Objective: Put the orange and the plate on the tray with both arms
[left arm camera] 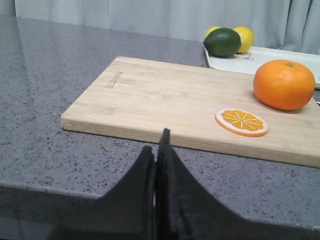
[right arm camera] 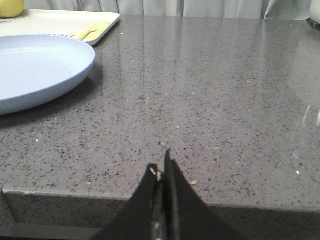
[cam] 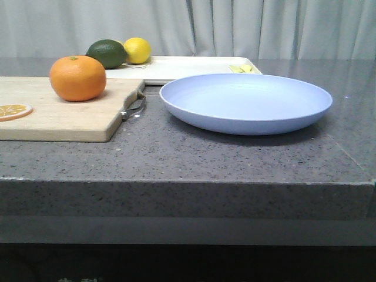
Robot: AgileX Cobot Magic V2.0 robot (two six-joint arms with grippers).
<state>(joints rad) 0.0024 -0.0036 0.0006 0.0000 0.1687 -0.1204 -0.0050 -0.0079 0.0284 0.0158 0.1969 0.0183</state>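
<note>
The cutting board [left arm camera: 165, 107] bears a faint engraved mark, too small to read.

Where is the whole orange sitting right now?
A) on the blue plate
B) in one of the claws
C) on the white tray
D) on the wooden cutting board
D: the orange rests on the wooden cutting board, near the orange slice, while the blue plate holds nothing and the white tray behind carries other things.
</note>
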